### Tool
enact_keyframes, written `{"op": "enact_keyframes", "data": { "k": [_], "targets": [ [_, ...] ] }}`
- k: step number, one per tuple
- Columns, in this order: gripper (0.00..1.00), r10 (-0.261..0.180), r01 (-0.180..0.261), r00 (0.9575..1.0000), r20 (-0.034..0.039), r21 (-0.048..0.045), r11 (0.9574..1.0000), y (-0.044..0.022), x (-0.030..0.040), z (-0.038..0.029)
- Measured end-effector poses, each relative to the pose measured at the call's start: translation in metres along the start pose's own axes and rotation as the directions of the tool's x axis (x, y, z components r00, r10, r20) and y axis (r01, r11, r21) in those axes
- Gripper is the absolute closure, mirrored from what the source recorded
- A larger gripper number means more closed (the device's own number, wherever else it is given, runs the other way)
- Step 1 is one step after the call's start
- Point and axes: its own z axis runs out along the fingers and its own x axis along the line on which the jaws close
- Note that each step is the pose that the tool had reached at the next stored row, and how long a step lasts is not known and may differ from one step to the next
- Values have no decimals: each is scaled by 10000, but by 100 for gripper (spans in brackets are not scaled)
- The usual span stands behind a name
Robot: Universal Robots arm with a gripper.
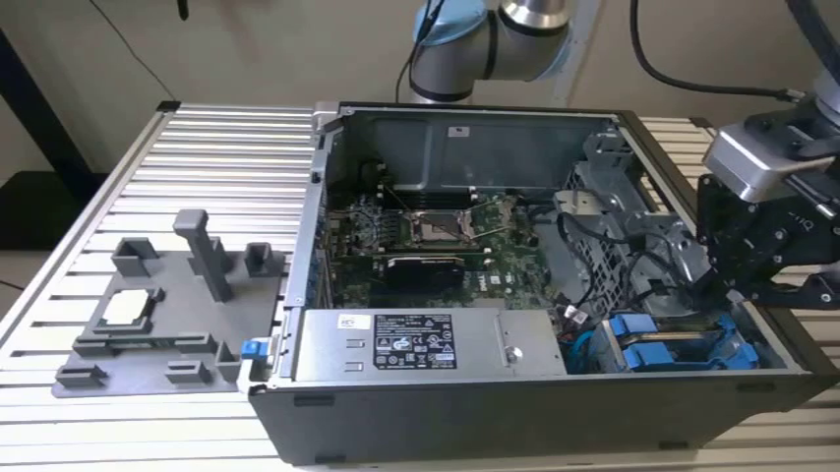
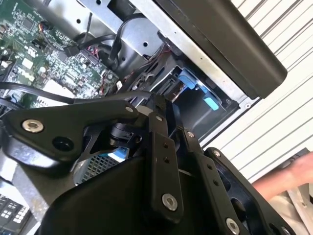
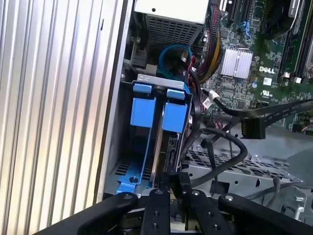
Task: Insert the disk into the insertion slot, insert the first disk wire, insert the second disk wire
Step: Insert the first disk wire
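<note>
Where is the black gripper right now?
At the exterior view's right, the black gripper hangs over the near right corner of the open grey metal computer case, close above the two blue plastic drive frames.

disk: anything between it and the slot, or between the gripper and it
Nothing visible does. In the first wrist view the disk already looks to be in the slot, with the gripper right at its near end. Black cables loop beside the slot, not across it.
</note>
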Motion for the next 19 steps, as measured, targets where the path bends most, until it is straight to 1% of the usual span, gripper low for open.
{"op": "enact_keyframes", "data": {
  "k": [3, 7, 9, 14, 15, 18, 19],
  "targets": [
    [81, 6, -5, 10000, -30, 172, 9999, 23, 2, 34],
    [81, 109, -107, 9999, -55, 310, 9995, 28, 2, 76],
    [81, 192, -190, 9998, -64, 337, 9993, 29, 1, 85],
    [81, 265, -262, 9996, -65, 347, 9991, 31, 2, 89],
    [81, 275, -272, 9996, -66, 371, 9989, 37, 1, 93],
    [81, 326, -322, 9994, -73, 500, 9982, 49, -1, 107],
    [81, 363, -358, 9993, -75, 523, 9980, 49, -1, 113]
  ]
}}
